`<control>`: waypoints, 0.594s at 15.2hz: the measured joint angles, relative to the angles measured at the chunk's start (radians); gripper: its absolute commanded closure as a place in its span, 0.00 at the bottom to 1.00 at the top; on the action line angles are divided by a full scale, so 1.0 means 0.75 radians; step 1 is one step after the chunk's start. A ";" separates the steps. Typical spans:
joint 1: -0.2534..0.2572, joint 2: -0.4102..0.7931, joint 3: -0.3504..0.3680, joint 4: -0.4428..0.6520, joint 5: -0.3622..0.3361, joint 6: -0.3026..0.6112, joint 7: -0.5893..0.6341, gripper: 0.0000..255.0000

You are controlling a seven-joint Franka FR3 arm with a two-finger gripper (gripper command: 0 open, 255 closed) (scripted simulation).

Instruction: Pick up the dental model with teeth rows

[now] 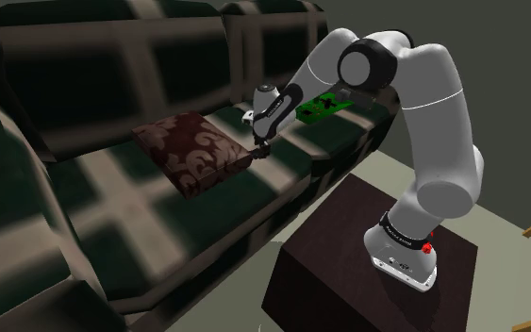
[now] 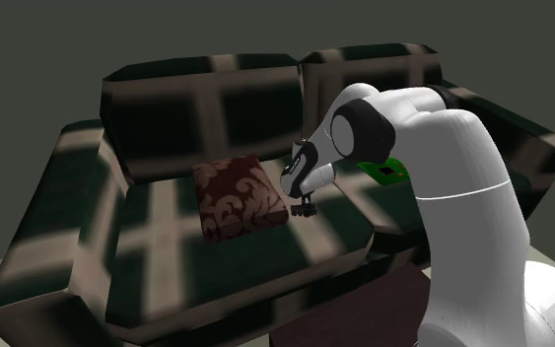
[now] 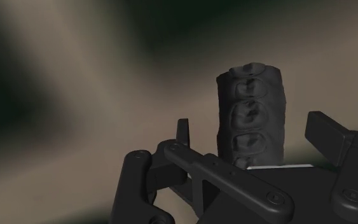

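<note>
The dark stand (image 1: 367,259) sat nearest, the white arm (image 1: 433,113) reaching from it over the checked sofa (image 1: 141,57). On the seat lay a patterned maroon cushion (image 1: 192,151). The gripper (image 1: 261,146) hung just beside its corner, low over the seat. Its fingers (image 3: 327,130) stood spread, with the dark dental model (image 3: 250,114) upright between them, seemingly untouched by either. For a sound grasp, I judged the hand should centre on the model, settle slightly deeper, and close squarely across its flanks before lifting.
</note>
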 measured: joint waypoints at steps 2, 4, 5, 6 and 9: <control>-0.005 0.032 0.002 0.013 0.001 0.020 -0.002 0.00; -0.006 0.063 0.003 0.030 0.002 0.033 0.000 0.00; -0.007 0.070 0.003 0.030 0.002 0.039 0.000 1.00; -0.008 0.073 0.003 0.031 0.002 0.042 -0.001 1.00; -0.007 0.074 0.003 0.032 0.002 0.045 0.000 1.00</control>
